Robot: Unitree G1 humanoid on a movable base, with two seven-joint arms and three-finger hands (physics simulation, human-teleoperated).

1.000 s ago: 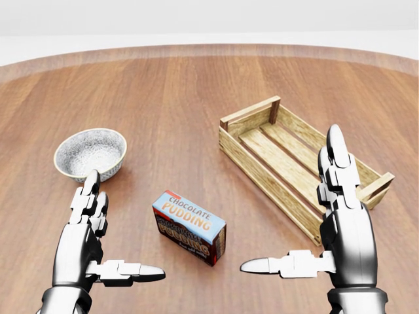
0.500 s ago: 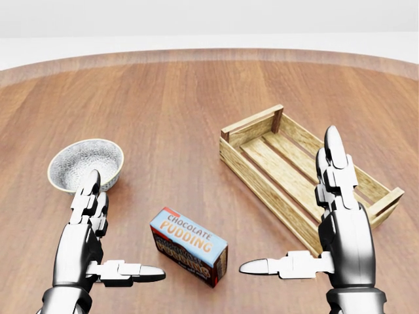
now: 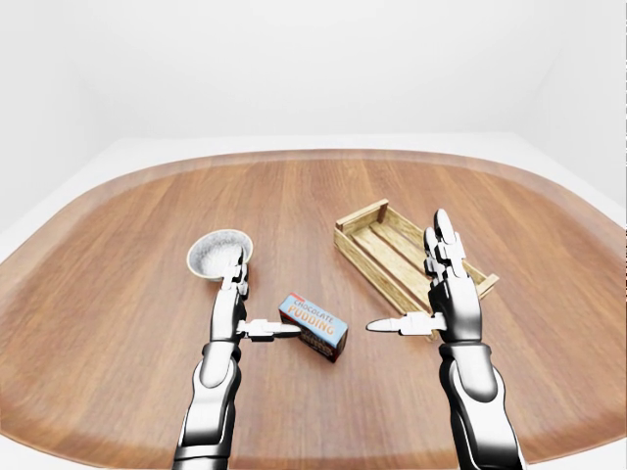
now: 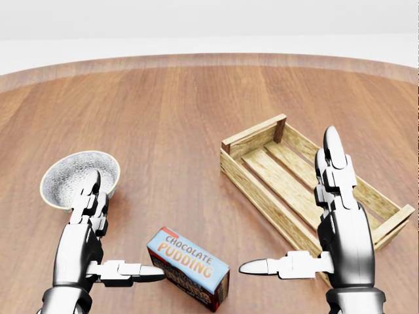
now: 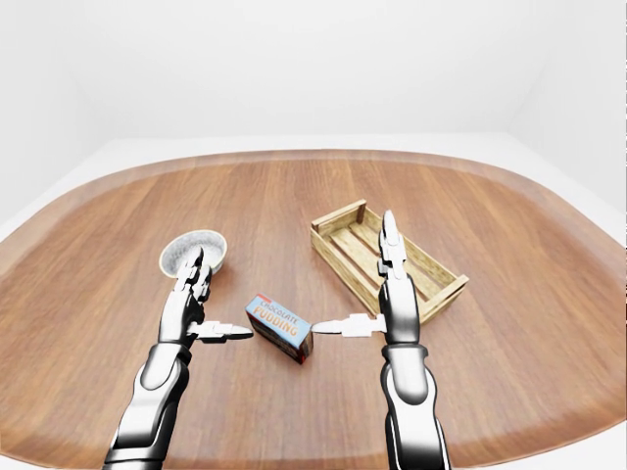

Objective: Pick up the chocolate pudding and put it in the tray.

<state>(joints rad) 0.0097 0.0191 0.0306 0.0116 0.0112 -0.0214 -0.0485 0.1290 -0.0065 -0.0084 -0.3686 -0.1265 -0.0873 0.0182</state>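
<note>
Both hands [image 4: 85, 242] [image 4: 337, 222] spread wide, empty, flanking pudding [image 4: 188, 267]; best closing inward squarely on box ends before lifting toward tray [image 4: 262, 140] beyond right hand.

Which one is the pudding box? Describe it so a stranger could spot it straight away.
Start from the round wooden table. In the head view, look near the bottom, between the left robot hand and the right robot hand, both open. The pudding box lies there, flat on the wood: the only printed carton, pale blue on top with orange lettering, unlike the speckled bowl and the slatted wooden crate.
</note>
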